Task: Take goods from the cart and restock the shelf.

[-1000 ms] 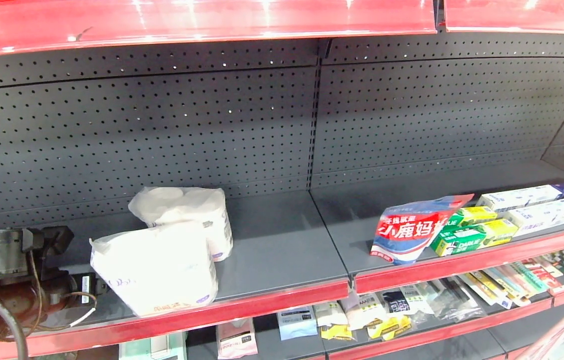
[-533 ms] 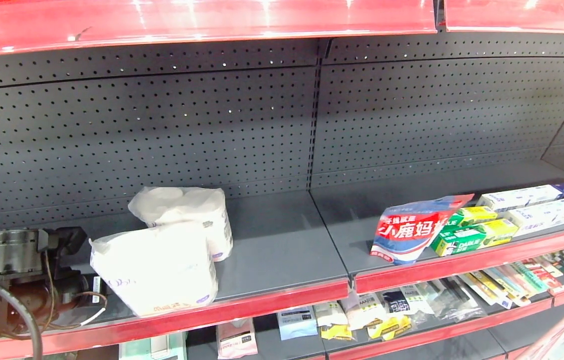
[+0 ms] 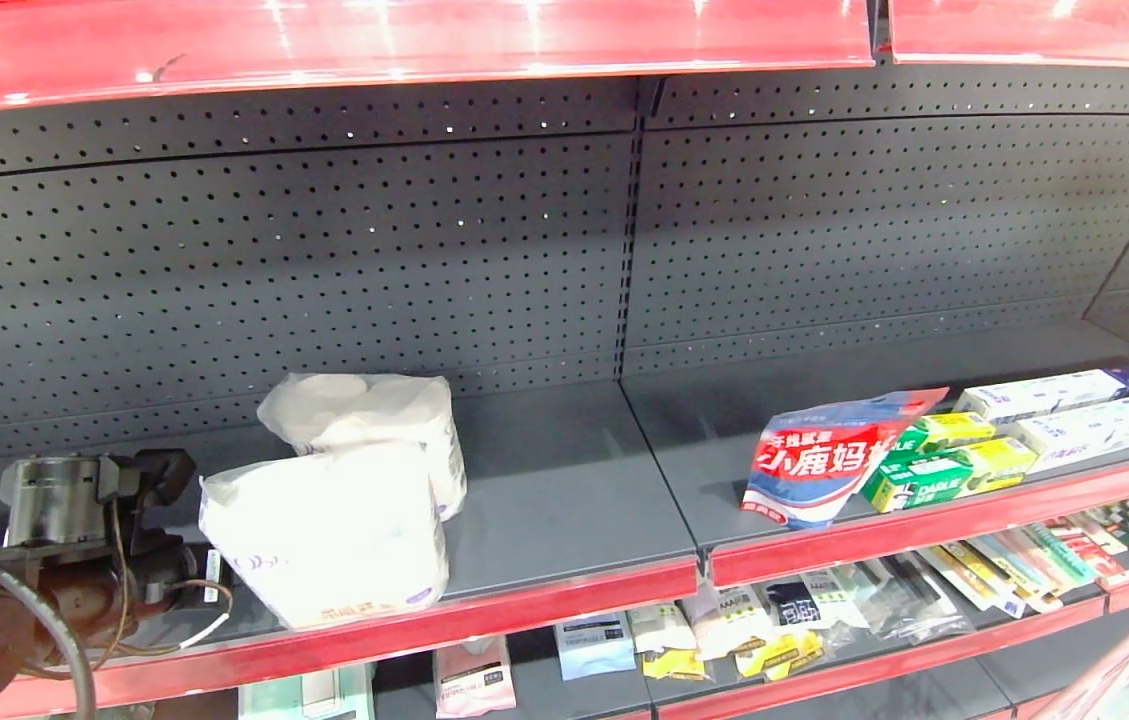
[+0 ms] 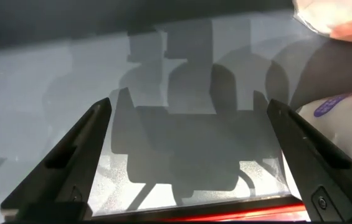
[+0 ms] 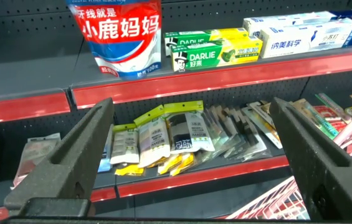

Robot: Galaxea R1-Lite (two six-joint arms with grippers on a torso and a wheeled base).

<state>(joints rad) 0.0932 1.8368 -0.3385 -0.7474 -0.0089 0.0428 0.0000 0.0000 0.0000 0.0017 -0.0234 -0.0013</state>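
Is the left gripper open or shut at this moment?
Open. On the left gripper the fingers stand wide apart, only bare shelf between them.

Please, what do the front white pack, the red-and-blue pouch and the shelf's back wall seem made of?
Front white pack: thin soft plastic film, slightly glossy; it wrinkles at the corners, likely over paper rolls.
Red-and-blue pouch: flexible printed plastic, glossy; its top edge bends.
Back wall: probably painted metal, matt dark grey, with regular punched holes.
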